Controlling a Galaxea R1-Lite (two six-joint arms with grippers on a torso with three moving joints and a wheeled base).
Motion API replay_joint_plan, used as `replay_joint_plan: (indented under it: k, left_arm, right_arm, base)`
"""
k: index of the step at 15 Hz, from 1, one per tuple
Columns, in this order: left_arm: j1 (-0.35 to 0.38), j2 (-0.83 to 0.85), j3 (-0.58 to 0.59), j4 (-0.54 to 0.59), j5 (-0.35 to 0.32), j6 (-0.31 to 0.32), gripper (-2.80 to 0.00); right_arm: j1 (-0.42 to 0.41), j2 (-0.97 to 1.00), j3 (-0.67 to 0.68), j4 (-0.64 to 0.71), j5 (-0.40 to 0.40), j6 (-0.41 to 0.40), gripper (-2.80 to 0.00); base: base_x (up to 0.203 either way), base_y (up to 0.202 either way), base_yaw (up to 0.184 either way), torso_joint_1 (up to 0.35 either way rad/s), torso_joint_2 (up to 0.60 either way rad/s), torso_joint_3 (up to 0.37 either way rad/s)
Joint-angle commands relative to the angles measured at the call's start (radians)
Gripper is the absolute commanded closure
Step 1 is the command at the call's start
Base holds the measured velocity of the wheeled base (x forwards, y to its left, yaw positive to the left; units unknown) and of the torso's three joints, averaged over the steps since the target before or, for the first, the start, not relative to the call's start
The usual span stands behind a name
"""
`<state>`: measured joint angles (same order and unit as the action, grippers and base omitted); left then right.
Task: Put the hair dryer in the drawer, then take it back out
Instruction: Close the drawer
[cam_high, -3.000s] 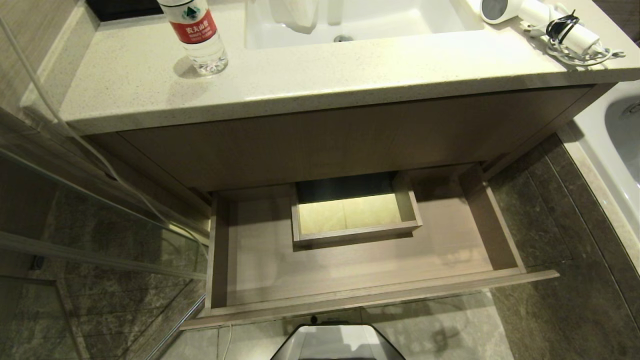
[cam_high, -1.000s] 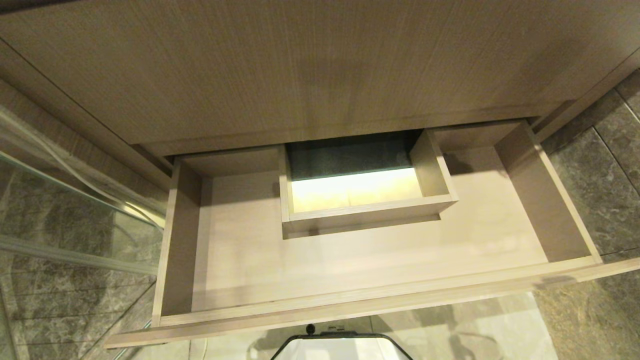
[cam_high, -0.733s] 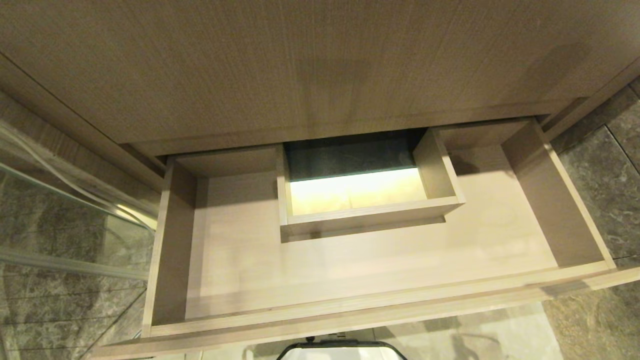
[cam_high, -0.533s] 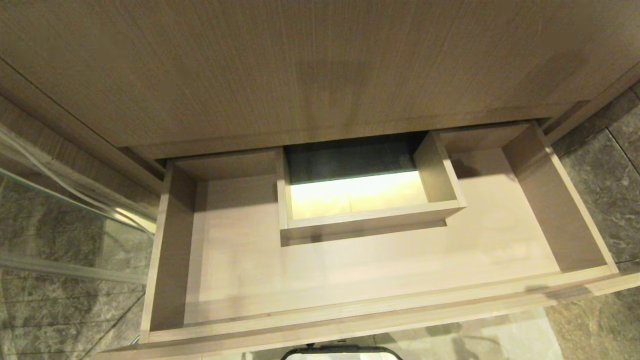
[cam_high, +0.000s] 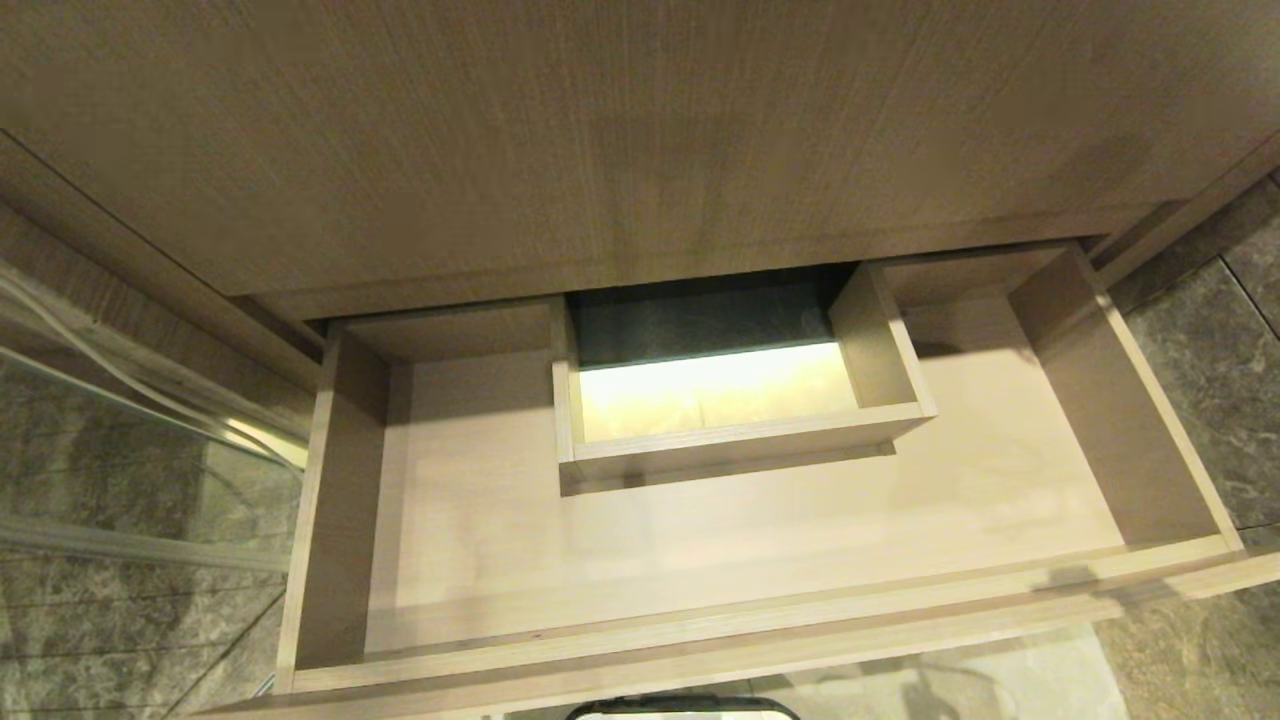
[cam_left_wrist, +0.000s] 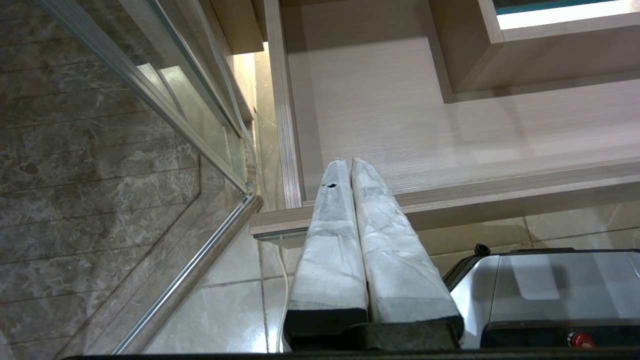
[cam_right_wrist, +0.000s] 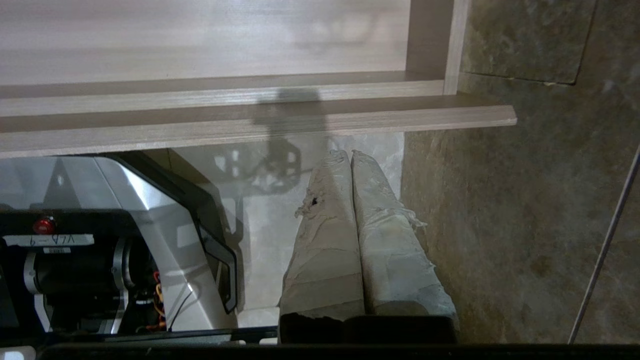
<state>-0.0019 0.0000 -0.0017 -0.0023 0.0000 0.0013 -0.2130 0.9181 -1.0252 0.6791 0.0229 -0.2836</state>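
A printed label appears on my base. The drawer (cam_high: 700, 560) stands open, filling the lower head view; the hair dryer is out of view. Left gripper (cam_left_wrist: 350, 162) points over the drawer's front corner, jaws together. Right gripper (cam_right_wrist: 347, 155) hangs below the drawer front, jaws together, empty.

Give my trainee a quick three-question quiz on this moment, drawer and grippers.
1. True or false: the hair dryer lies in the drawer.
2. Which stands in the drawer's mid-back? A) boxed cut-out B) bottle C) towel
3. How do the left gripper and right gripper stand?

Key: 1. False; no hair dryer is in view. 2. A. 3. Both shut, holding nothing.
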Motion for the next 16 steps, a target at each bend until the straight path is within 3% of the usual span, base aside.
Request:
replay_joint_plan:
  k: [1,7,12,16]
  left_arm:
    - [0.000,0.002,0.000,-0.001,0.000,0.000,0.00]
    - [0.000,0.002,0.000,-0.001,0.000,0.000,0.00]
    - [0.000,0.002,0.000,-0.001,0.000,0.000,0.00]
    - [0.000,0.002,0.000,-0.001,0.000,0.000,0.00]
  right_arm:
    - [0.004,0.055,0.004,0.007,0.000,0.002,0.00]
    - [0.003,0.181,0.072,0.093,0.001,0.020,0.00]
    - [-0.005,0.364,0.209,0.041,-0.007,0.014,0.00]
    - [-0.008,0.548,0.233,-0.039,-0.007,0.013,0.00]
  base:
    - [0.000,0.000,0.000,0.000,0.00,0.000]
    - [0.000,0.000,0.000,0.000,0.00,0.000]
    - [0.000,0.000,0.000,0.000,0.00,0.000]
    - [0.000,0.000,0.000,0.000,0.00,0.000]
